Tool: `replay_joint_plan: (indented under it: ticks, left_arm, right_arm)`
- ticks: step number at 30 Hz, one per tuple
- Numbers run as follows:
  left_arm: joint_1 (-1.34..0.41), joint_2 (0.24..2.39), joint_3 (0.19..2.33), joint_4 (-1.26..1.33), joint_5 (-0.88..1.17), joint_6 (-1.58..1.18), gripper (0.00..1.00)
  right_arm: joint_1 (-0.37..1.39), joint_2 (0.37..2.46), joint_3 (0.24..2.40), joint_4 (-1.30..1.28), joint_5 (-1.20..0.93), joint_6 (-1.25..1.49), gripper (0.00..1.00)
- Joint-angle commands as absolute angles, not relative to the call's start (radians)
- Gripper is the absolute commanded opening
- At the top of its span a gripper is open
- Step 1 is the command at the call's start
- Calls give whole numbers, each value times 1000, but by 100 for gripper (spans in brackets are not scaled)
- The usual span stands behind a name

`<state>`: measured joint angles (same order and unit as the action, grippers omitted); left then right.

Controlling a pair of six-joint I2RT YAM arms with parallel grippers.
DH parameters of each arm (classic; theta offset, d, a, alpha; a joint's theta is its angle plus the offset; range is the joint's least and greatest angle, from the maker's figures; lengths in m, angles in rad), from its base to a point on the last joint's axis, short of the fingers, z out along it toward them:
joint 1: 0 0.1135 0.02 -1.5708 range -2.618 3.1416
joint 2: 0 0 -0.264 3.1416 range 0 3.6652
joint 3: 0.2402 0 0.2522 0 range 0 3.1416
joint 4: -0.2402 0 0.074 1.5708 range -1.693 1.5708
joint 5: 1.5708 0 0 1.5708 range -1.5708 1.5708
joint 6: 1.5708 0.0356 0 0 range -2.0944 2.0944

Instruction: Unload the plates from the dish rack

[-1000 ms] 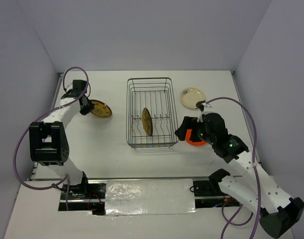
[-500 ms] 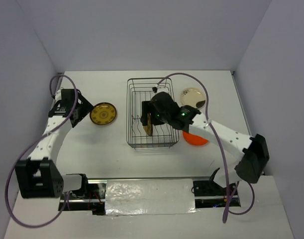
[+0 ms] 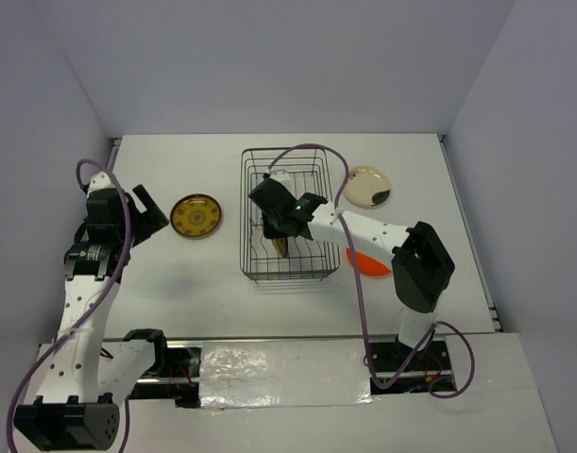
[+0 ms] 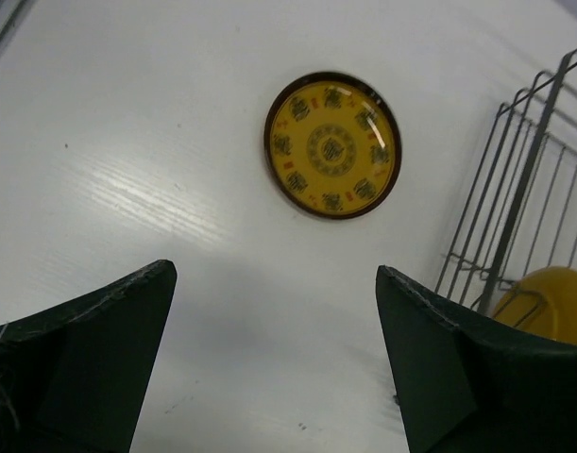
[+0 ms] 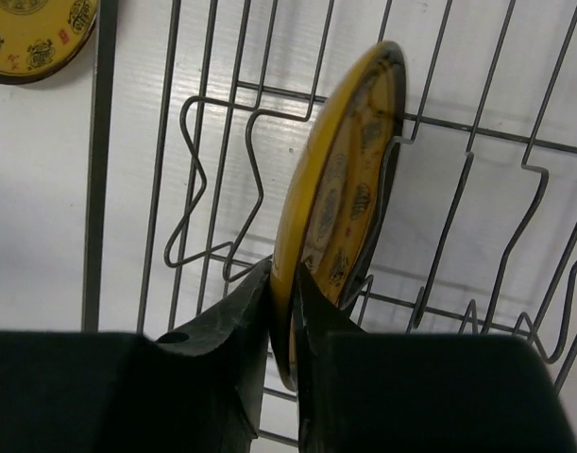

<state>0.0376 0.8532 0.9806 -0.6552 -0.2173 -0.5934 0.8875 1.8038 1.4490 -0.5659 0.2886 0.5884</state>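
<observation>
A dark wire dish rack [image 3: 252,203] [image 5: 99,170] stands mid-table. One brown-yellow patterned plate [image 5: 340,179] [image 3: 280,246] stands on edge among its prongs. My right gripper [image 5: 286,283] [image 3: 280,228] reaches into the rack and is shut on the rim of that plate. A second patterned plate [image 3: 195,216] [image 4: 332,144] lies flat on the table left of the rack. My left gripper [image 4: 274,311] [image 3: 148,209] hangs open to the left of it, holding nothing. An orange plate [image 3: 371,261] lies right of the rack, partly hidden by the right arm. A cream plate with a dark blotch [image 3: 367,186] lies at the back right.
White walls close the table on the left, back and right. The right arm's cable [image 3: 312,151] loops over the rack. The rack's corner [image 4: 515,189] shows at the right of the left wrist view, with a yellow plate edge [image 4: 552,302] behind the wires.
My left gripper let go of the patterned plate, now flat on the table, and drew back left. My right arm swung from the orange plate into the rack and shut on the standing plate.
</observation>
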Motion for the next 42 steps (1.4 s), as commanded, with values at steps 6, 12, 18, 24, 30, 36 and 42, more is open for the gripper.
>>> replay_joint_plan:
  ticks: [6,12,18,24,30,36,42]
  left_arm:
    - [37,897,1003,-690,-161,-545,100]
    - [37,960,1222,-768,-89,-600,99]
    - [38,1040,1486,-776,224,-759,99]
    - [38,1040,1501,-740,411,-909,99]
    - [37,965,1319,-624,509,-946,100]
    - [37,925,1132,-537,590,-945,96]
    - [37,968,1074,-522,653,-900,56]
  right_arm:
    - [934,1662,1548,-566,359,608,7]
    - [949,1595,1667,-590,269,523,6]
    - [1022,1653,1929,-776,184,127,0]
    - [1204,1631,1685,-778,696,-275,0]
    - [1348,1634,1586,-586,904,-442,0]
    - [1407,1710,1664,-488,874,-557,0]
    - [1417,1830,1847,-483,859,-607,0]
